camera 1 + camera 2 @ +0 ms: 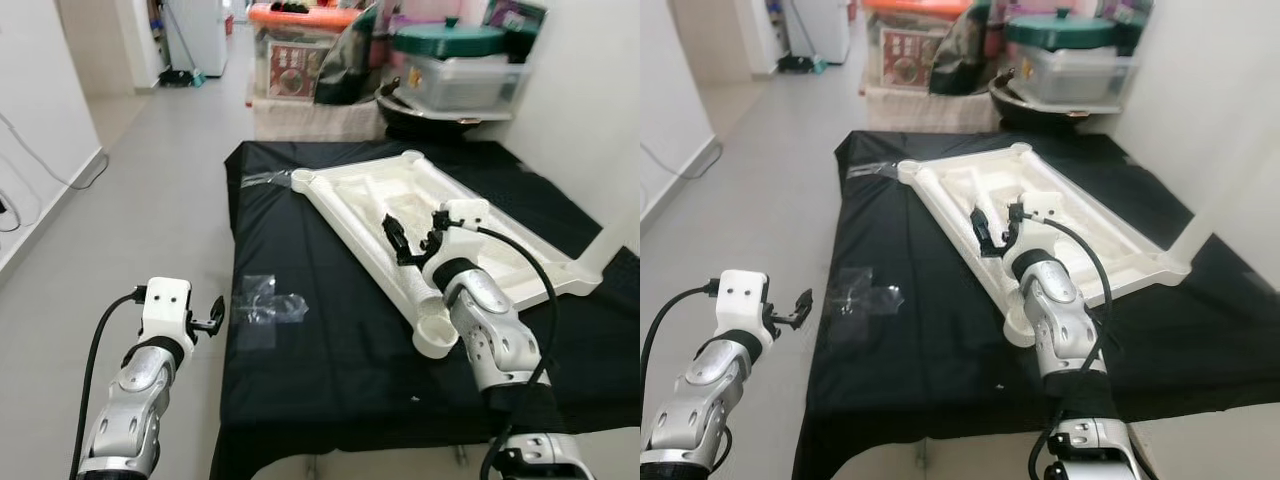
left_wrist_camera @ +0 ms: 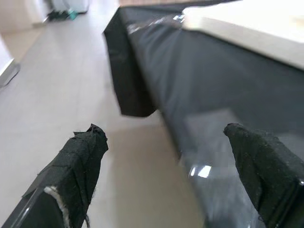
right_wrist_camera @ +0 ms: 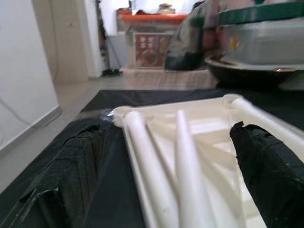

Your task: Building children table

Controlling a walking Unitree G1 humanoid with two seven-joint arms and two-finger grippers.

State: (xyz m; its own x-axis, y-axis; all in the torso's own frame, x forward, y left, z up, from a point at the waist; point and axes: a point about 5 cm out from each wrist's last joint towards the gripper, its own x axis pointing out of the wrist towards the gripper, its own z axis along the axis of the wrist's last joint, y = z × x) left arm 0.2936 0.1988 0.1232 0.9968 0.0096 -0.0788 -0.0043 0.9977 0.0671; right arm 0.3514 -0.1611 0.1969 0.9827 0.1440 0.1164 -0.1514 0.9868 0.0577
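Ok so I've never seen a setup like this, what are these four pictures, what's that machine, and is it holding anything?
It is a humanoid robot with two silver arms. The two wide pictures come from cameras on its head, looking down. The other two come from cameras on its wrists, looking along each arm's black fingers.

Before it lies a black cloth-covered surface bearing an upside-down white plastic children's table top, with white legs lying inside it, and strips of clear tape.

The right end effector hovers open over the table top. The left end effector is open beside the cloth's edge, above the floor. Neither holds anything.
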